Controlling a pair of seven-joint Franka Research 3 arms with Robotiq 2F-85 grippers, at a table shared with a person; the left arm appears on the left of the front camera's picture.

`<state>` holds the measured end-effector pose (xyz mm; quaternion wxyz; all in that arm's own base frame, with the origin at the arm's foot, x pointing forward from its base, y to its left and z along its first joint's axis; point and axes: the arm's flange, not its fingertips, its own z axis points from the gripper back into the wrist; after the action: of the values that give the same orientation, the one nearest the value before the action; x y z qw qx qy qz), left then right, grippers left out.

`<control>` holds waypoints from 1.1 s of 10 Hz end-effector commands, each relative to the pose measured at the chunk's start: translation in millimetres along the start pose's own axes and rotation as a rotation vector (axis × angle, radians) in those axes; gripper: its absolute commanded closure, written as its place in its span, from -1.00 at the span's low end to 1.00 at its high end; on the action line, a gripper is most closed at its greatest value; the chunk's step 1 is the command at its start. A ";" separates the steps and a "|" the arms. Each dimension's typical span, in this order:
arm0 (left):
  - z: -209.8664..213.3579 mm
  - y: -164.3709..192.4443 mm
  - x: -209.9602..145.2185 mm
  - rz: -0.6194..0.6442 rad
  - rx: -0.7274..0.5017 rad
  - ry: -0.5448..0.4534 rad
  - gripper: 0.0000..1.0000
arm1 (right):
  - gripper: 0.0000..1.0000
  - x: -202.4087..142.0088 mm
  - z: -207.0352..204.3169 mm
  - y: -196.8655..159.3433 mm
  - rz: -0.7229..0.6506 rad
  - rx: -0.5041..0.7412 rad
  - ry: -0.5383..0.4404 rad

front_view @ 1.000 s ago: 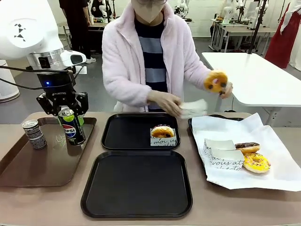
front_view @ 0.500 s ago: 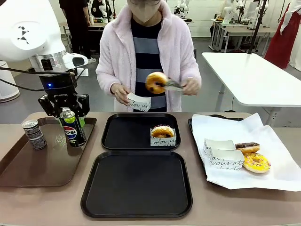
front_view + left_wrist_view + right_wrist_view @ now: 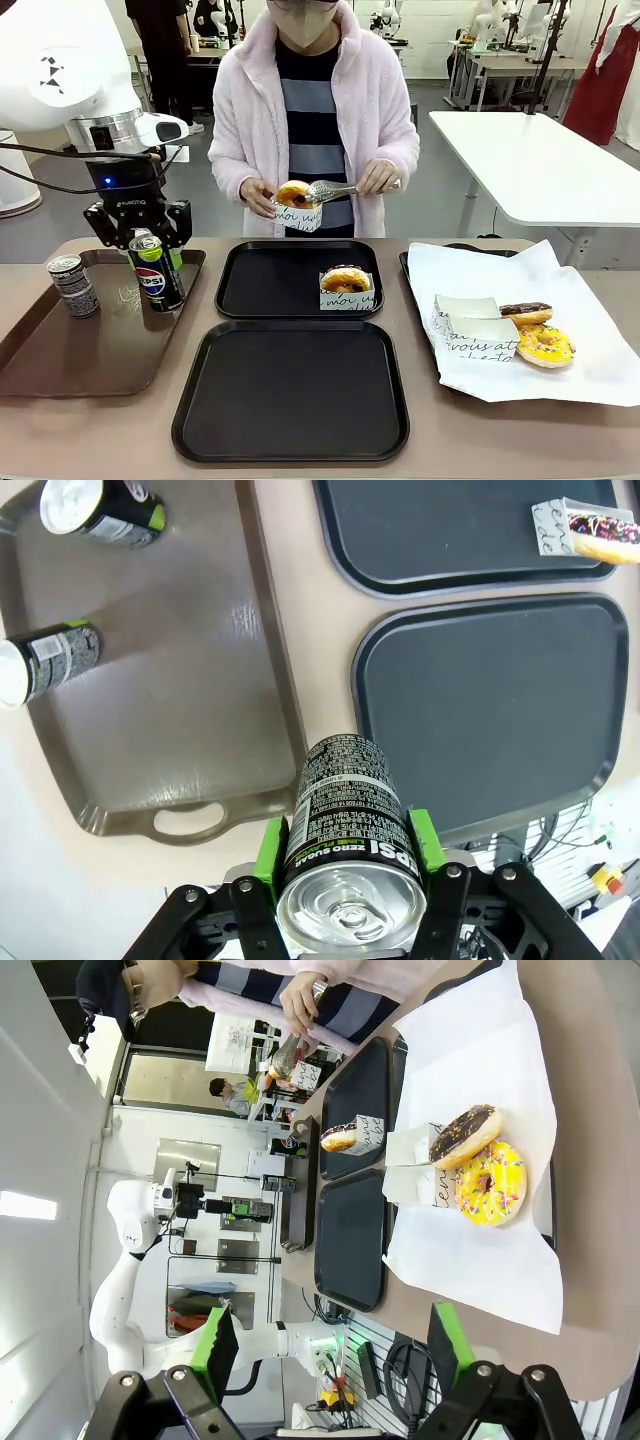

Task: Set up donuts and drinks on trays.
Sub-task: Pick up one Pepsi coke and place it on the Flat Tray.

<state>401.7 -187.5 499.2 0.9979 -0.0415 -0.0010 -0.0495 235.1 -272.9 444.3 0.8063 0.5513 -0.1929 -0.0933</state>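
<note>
My left gripper is shut on the top of a black-and-blue Pepsi can, held upright over the right edge of the brown tray. In the left wrist view the can sits between the green pads of my left gripper. Two black trays lie mid-table: the far one holds a sleeved donut, the near one is bare. The person lowers a donut with tongs into a paper sleeve. My right gripper is open, well above the table.
A grey can stands on the brown tray; the left wrist view shows two cans there. At the right, the white-paper-lined tray carries a chocolate donut, a yellow donut and folded sleeves.
The person swung the tong-held donut from the right across to the sleeve in the other hand. My left gripper stayed still with the Pepsi can.
</note>
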 end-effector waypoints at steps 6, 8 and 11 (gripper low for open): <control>-38.7 -34.4 85.2 -0.005 -0.071 -0.133 -0.16 | -1.00 0.2 1.2 -0.8 0.017 0.016 -0.006; -54.6 -39.1 93.5 -0.032 -0.052 -0.147 -0.16 | -1.00 0.2 1.2 -0.8 0.017 0.016 -0.006; -78.3 -42.4 104.9 -0.019 0.028 -0.138 -0.16 | -1.00 0.2 1.2 -0.8 0.017 0.016 -0.006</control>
<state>494.9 -238.8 425.2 0.9945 -0.0486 -0.0600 -0.0704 235.0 -272.9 444.3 0.8063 0.5513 -0.1931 -0.0933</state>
